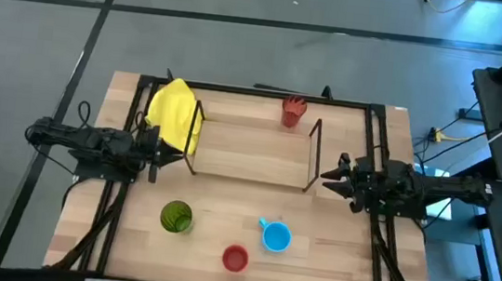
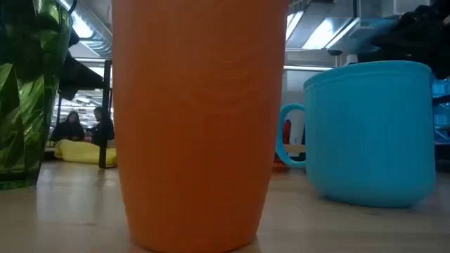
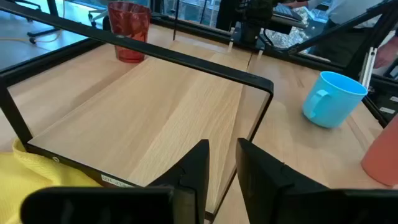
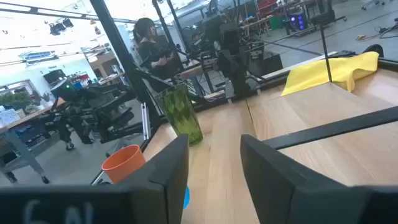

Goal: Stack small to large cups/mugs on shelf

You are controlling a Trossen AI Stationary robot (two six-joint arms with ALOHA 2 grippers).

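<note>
Left gripper (image 1: 177, 154) hovers at the shelf's (image 1: 251, 141) left end beside the yellow cloth (image 1: 175, 112), fingers slightly apart, empty. Green tumbler (image 1: 176, 217), red cup (image 1: 235, 258) and blue mug (image 1: 275, 237) stand on the table; orange-red tumbler (image 1: 292, 111) behind the shelf. Right gripper (image 1: 326, 177) waits parted, empty, at the right end.

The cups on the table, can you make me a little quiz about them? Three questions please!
1. True or false: the orange-red tumbler stands on the shelf.
2. Which cup sits nearest the blue mug? A) the red cup B) the green tumbler
3. Fill in: the yellow cloth lies at the shelf's end by the ___ claw.

Key: 1 false; 2 A; 3 left.
</note>
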